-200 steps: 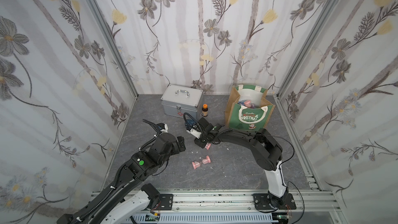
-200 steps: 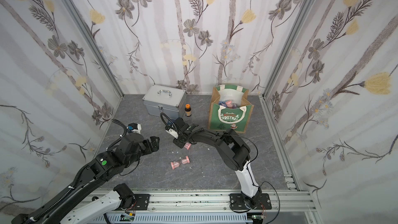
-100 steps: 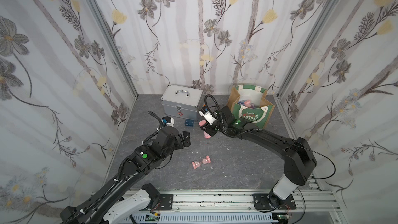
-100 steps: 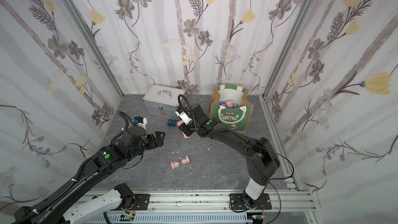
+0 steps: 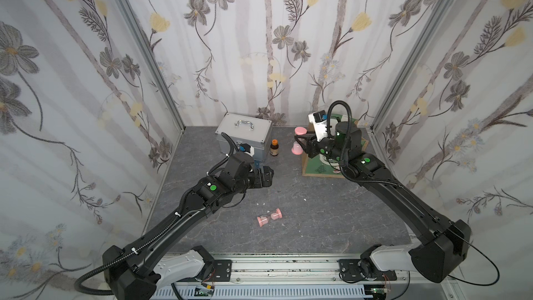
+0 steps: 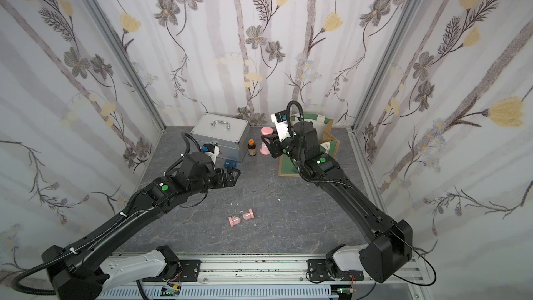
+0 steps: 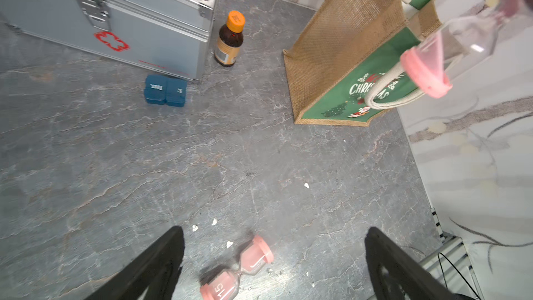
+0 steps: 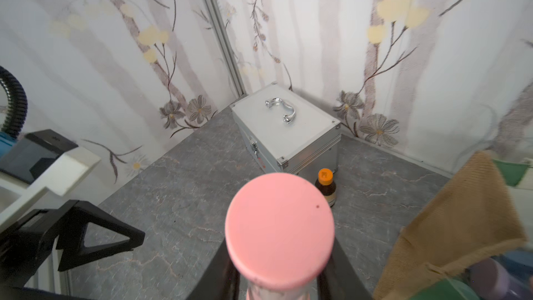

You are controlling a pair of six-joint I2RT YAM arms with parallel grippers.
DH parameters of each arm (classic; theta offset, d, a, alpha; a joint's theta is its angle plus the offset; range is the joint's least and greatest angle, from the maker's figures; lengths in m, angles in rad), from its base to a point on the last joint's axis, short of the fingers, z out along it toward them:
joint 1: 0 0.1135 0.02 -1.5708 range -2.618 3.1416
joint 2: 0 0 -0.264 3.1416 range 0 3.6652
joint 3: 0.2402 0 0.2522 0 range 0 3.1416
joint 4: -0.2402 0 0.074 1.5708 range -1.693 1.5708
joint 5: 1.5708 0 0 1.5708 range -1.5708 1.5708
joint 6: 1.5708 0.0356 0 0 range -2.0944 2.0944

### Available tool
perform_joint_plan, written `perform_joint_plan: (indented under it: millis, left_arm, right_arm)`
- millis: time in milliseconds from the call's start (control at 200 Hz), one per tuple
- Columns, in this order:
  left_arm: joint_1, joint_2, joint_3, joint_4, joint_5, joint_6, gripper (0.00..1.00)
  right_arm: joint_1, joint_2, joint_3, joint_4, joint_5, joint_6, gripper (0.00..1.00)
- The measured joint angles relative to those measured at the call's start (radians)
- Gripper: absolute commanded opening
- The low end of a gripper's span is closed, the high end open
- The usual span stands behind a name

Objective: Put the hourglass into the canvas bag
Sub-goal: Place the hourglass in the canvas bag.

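Filling the lower middle of both top views, the grey marbled floor (image 5: 317, 212) carries everything. The left arm (image 5: 184, 215) reaches in from the lower left of the frame. Its left gripper (image 6: 233, 175) hangs spread and empty above the floor, near the centre. The right arm (image 5: 403, 197) comes from the lower right. The right gripper (image 5: 300, 140) is pinched on the waist of the hourglass (image 5: 300, 131), which is held in the air with one pink cap up. It sits just left of the canvas bag (image 7: 346, 53), which stands right of centre against the back wall, partly hidden by the arm. A silver case (image 5: 245, 132) stands left of it. A second hourglass (image 5: 269, 217) lies on its side on the floor, below centre. A brown bottle (image 5: 274, 148) stands upright just beside the case, and a blue box (image 7: 165, 90) lies just in front of it.
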Motion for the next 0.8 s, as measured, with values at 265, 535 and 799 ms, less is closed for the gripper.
perform_joint_plan:
  millis: [265, 535, 799]
  left_arm:
    - [-0.034, 0.164, 0.088, 0.078, 0.080, 0.015, 1.00]
    - [-0.060, 0.294, 0.164, 0.143, 0.126, 0.016, 1.00]
    - [-0.060, 0.338, 0.185, 0.156, 0.105, 0.015, 1.00]
  right_arm:
    - [-0.222, -0.060, -0.048, 0.031, 0.000, 0.118, 0.28]
    - [-0.365, 0.048, -0.040, 0.076, 0.066, 0.195, 0.28]
    - [-0.372, 0.263, 0.047, 0.082, 0.128, 0.195, 0.30]
